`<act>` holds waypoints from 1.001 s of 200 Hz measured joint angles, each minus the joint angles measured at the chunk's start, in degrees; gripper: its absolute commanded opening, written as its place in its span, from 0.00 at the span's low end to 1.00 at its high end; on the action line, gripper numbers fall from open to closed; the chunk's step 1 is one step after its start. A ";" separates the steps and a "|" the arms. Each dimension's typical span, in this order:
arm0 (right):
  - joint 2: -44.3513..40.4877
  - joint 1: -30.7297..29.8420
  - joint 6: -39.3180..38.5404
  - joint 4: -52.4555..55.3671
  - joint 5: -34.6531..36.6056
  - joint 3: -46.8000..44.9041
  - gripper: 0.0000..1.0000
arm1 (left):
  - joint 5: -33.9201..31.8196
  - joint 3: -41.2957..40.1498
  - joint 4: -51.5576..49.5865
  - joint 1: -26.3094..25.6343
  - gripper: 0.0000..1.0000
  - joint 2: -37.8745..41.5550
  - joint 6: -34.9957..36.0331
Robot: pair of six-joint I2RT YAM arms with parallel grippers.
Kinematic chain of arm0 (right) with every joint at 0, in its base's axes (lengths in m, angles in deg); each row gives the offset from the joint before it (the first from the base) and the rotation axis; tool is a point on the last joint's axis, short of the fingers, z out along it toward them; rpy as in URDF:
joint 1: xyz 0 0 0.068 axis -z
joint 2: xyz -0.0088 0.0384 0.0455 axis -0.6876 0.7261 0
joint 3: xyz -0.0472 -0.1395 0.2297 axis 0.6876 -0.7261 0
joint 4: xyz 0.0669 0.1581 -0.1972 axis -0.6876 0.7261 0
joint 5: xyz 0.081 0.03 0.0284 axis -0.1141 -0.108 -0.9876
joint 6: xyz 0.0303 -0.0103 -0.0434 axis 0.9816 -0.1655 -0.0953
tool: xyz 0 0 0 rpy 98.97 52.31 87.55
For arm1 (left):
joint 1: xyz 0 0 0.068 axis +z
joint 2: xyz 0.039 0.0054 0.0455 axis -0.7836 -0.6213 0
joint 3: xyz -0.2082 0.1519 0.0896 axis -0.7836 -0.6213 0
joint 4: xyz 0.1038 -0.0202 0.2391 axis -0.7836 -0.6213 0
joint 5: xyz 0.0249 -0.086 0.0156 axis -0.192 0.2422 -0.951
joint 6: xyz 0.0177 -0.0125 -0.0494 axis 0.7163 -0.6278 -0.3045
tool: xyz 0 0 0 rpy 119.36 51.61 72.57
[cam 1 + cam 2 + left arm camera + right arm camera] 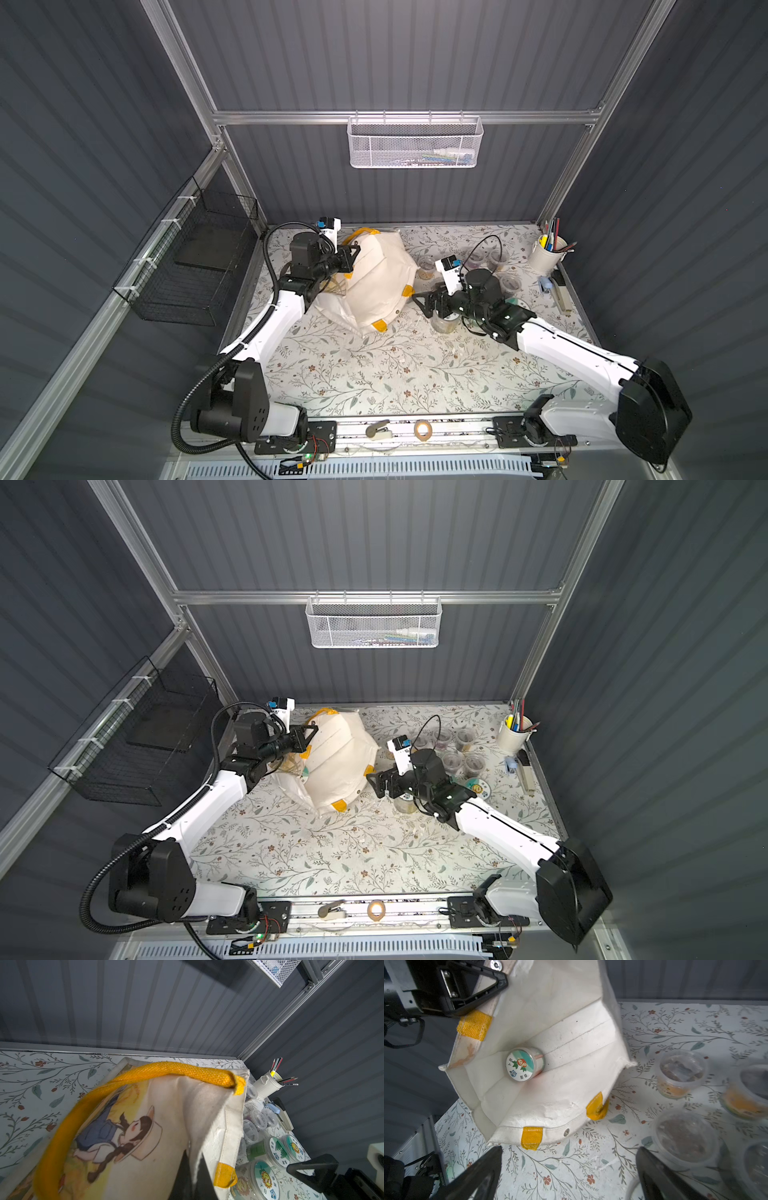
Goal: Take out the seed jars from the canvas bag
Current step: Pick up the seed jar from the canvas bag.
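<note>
**Right gripper gapes at the canvas bag**

You see its black fingers spread, empty. Your left gripper pinches the soft off-white rim. 1 round clear seed jar, glossy pictured lid, lies sideways deep inside.

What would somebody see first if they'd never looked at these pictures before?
The big canvas bag lying on its side on the flowery table, its rim pinched by the left gripper. Deep inside it, one pictured-lid seed jar is left. The right gripper is open just outside the bag's mouth, with other seed jars on the table nearby.
</note>
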 measured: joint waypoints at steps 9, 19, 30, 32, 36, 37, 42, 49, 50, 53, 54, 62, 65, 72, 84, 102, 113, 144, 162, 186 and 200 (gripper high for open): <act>2.58 -0.87 -0.02 0.07 -0.96 2.19 0.99 | 0.04 0.00 0.09 0.00 0.00 0.00 0.00; 6.14 -1.97 -0.20 0.04 -2.08 5.35 0.99 | 0.09 0.00 0.09 0.00 0.00 0.00 0.00; 9.77 -3.06 -0.46 0.00 -3.39 8.81 0.99 | 0.15 0.00 0.09 0.00 0.00 0.00 0.00; 10.49 -3.28 -0.46 -0.11 -3.67 9.44 0.99 | 0.13 0.00 0.09 0.00 0.00 0.00 0.00; 11.61 -3.65 -0.59 -0.13 -4.15 10.49 0.99 | 0.17 0.00 0.09 0.00 0.00 0.00 0.02; 11.82 -3.72 -0.59 -0.15 -4.17 10.69 0.99 | 0.15 0.00 0.09 0.00 0.00 0.00 0.00; 13.35 -4.17 -0.63 -0.31 -4.90 12.00 0.99 | 0.15 0.00 0.09 0.00 0.00 0.00 0.02; 15.23 -4.66 -0.68 -0.42 -5.64 13.66 0.99 | 0.15 0.00 0.07 0.00 0.00 0.00 0.02; 15.65 -4.76 -0.70 -0.44 -5.70 13.99 0.98 | 0.15 0.00 0.07 0.00 0.00 0.00 0.04; 16.55 -4.98 -0.68 -0.55 -6.10 14.69 0.99 | 0.15 0.00 0.07 0.00 0.00 0.00 0.04; 16.74 -5.03 -0.68 -0.55 -6.21 14.84 0.98 | 0.15 0.00 0.07 0.00 0.00 0.00 0.04; 18.82 -5.42 -0.68 -0.85 -6.99 16.44 0.98 | 0.17 0.00 0.04 0.00 0.00 0.02 0.07; 19.58 -5.51 -0.63 -0.94 -7.19 16.98 0.98 | 0.15 0.00 0.02 0.00 0.00 0.02 0.11; 21.40 -5.68 -0.61 -1.01 -7.78 18.25 0.98 | 0.15 0.00 0.02 0.00 0.00 0.02 0.22; 24.02 -5.73 -0.68 -1.03 -8.37 20.06 0.98 | 0.15 -0.02 -0.07 0.00 0.00 0.11 0.31; 27.78 -5.77 -0.85 -0.66 -8.85 23.02 0.99 | 0.24 -0.24 -0.31 0.20 0.00 0.55 0.68; 30.05 -5.88 -0.87 -0.52 -9.07 25.11 0.99 | 0.63 -0.55 -0.33 0.39 0.00 0.90 0.74; 35.45 -6.62 -0.63 0.26 -9.07 30.82 0.99 | 2.32 -1.55 0.52 0.76 0.00 1.16 1.11; 38.03 -7.23 -0.33 0.61 -9.07 33.27 0.99 | 3.93 -2.49 1.75 1.14 0.00 1.42 1.07; 40.61 -8.13 -0.35 1.42 -9.03 35.45 0.99 | 6.23 -3.26 3.10 1.68 0.00 1.53 0.83; 41.72 -8.81 -0.42 1.99 -8.81 36.26 0.99 | 7.69 -3.54 3.91 2.03 0.00 1.55 0.44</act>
